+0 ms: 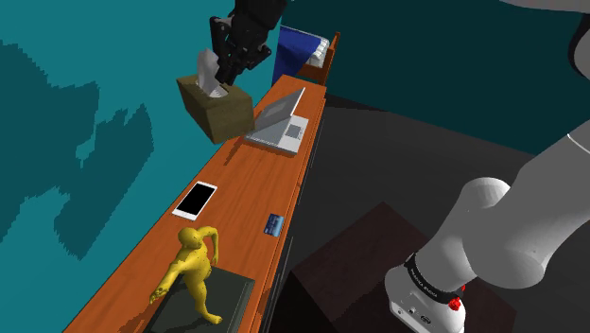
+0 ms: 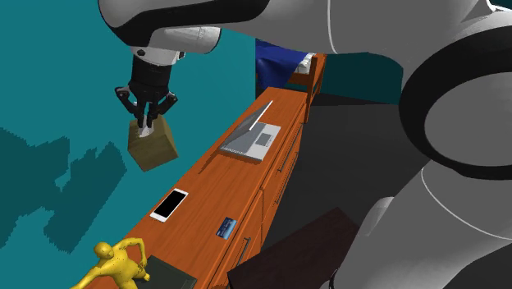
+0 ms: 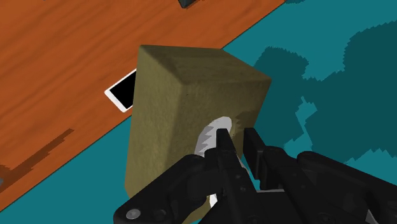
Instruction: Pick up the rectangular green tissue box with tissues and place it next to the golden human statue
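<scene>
The gripper (image 1: 220, 81) clasped the white tissue (image 1: 208, 68) poking from the olive-brown tissue box (image 1: 219, 112), lifted off the tabletop (image 1: 236, 180).

Olive tissue box (image 1: 219, 110), tilted, aloft; yellow statue (image 1: 194, 265), upright

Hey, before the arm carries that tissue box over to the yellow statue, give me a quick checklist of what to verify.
1. Grip secure: cannot tell. The gripper is shut on the tissue box by its white tissue, not by the box walls.
2. Box lifted clear of the counter: ok.
3. Box hanging level: not ok, it hangs tilted.
4. Route to the statue: ok. The phone lies flat on the counter, below the box.
5. Landing spot: ok. There is bare wood between the phone and the statue.
</scene>
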Motion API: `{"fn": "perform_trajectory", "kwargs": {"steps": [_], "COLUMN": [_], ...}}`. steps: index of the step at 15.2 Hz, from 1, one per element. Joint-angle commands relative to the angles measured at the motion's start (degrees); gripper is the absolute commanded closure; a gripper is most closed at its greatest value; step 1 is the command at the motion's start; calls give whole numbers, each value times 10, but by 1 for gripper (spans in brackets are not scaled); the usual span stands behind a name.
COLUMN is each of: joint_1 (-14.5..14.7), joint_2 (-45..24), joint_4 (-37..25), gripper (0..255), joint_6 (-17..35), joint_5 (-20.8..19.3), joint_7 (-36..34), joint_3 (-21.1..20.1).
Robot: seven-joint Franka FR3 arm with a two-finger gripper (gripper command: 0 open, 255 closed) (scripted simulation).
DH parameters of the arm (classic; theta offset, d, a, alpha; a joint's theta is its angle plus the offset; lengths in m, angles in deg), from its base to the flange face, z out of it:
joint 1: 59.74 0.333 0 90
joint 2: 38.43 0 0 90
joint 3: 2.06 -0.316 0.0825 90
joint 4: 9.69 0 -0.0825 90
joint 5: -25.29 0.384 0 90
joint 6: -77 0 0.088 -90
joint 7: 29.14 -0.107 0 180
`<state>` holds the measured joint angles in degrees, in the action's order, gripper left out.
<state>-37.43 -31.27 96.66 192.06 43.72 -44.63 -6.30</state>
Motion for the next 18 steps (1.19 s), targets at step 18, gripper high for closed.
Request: {"fn": "perform_trajectory", "kwargs": {"steps": [18], "joint_1": [6], "joint_2": [-14], "joint_4": [128], "gripper": [255], "joint_6": [138], "joint_5": [27], "joint_7": [45], "joint_3": [-4]}}
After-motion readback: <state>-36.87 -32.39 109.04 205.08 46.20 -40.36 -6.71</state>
